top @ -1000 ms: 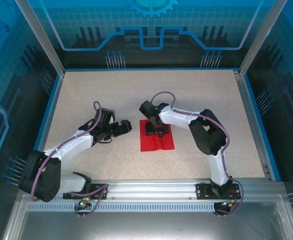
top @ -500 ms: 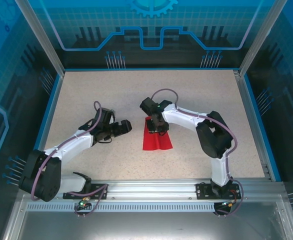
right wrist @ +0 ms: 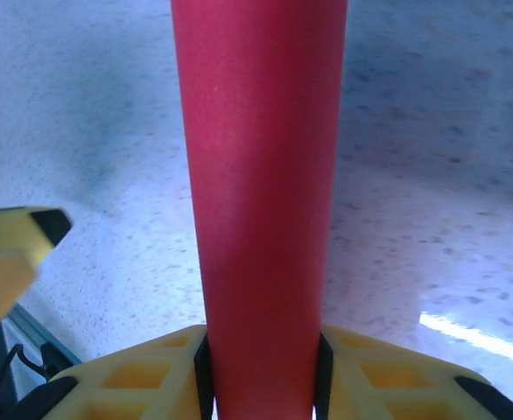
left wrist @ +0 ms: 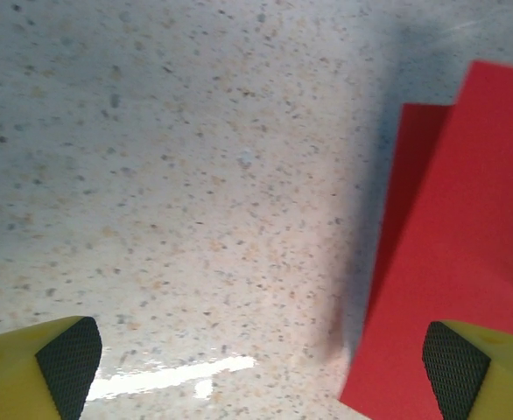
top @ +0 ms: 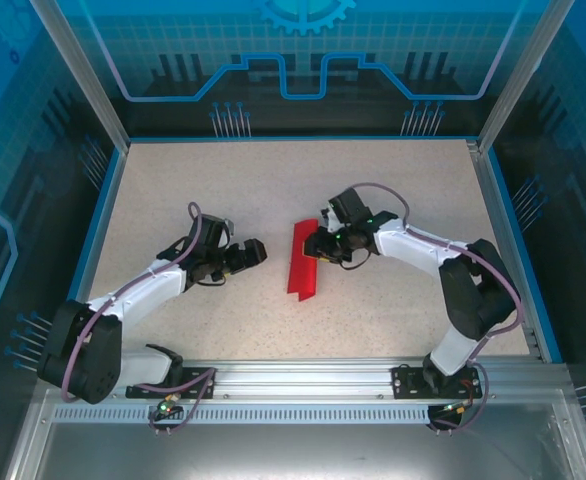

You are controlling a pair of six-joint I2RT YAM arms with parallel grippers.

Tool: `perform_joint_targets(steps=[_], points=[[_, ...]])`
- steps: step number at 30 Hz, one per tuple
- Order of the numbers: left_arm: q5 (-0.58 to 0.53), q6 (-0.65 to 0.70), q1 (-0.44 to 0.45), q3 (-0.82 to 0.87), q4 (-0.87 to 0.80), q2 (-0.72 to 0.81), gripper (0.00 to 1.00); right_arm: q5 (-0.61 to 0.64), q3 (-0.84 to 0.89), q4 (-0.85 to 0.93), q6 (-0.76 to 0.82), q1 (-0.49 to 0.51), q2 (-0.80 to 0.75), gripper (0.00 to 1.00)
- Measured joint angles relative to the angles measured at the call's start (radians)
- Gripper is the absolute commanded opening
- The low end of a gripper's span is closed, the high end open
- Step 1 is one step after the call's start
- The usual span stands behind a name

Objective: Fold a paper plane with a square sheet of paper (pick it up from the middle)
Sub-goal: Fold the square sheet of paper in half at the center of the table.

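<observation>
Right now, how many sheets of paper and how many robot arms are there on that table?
Red sheet of paper: 1
Robot arms: 2 (left arm, right arm)
Total: 3

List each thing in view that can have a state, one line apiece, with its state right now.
square sheet of paper: bent over on itself into a narrow band; the fold looks rounded, not pressed flat; pinched in the right claw.
right claw: shut on the paper, one finger on each side.
left claw: wide open, holding nothing, beside the paper's edge.
</observation>
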State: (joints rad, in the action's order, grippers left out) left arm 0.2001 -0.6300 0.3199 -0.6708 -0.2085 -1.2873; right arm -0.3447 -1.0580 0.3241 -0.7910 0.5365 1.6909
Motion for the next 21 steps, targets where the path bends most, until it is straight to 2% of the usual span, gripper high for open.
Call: perform_joint_targets(steps=[5, 7, 13, 21], points=[[0.059, 0.000, 0.003, -0.030, 0.023, -0.026, 0.99, -0.034, 0.097, -0.046, -0.005, -0.059, 0.026, 0.43], [0.073, 0.001, 0.008, -0.042, 0.031, -0.045, 0.98, -0.034, 0.105, -0.047, -0.002, -0.064, 0.035, 0.44], [0.090, 0.001, 0.048, -0.070, 0.035, -0.106, 0.98, -0.017, 0.104, -0.026, 0.034, -0.064, 0.040, 0.57], [0.093, 0.000, 0.071, -0.090, 0.034, -0.126, 0.98, 0.024, 0.104, 0.040, 0.085, -0.064, 0.024, 0.64]])
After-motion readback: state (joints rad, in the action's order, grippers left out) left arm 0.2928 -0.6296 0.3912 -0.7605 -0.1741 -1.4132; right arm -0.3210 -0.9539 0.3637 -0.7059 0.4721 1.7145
